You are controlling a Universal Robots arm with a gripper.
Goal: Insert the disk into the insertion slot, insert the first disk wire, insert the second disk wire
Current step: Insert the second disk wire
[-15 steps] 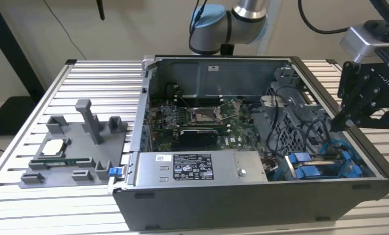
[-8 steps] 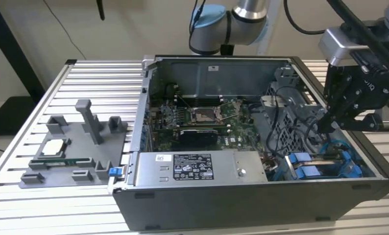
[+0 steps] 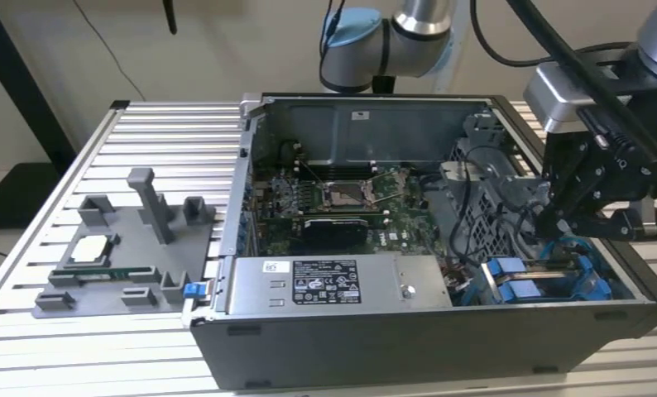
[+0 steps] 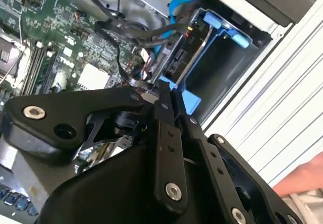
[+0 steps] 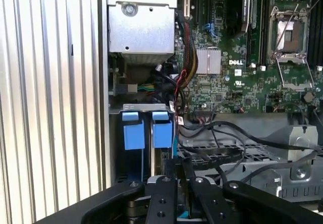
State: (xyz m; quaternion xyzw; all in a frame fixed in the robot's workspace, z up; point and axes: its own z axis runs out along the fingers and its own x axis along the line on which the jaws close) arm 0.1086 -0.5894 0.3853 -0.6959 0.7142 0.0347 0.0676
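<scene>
gripper (image 4: 165, 90) jaws pinched nearly together right at the insertion slot (image 5: 144, 108); can't tell if a wire is between them. disk (image 4: 187, 52) looks seated in the slot. black wires (image 4: 126, 31) hang loose beside the slot, so wiring looks unfinished. power-supply box (image 3: 417, 277) beside the slot carries a black-and-white sticker (image 3: 326, 282).

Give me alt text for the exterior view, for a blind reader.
A robot arm's tool hangs over the blue-tabbed drive cage in an open computer case, toward the exterior view's right. A grey fixture sits on the table.
</scene>
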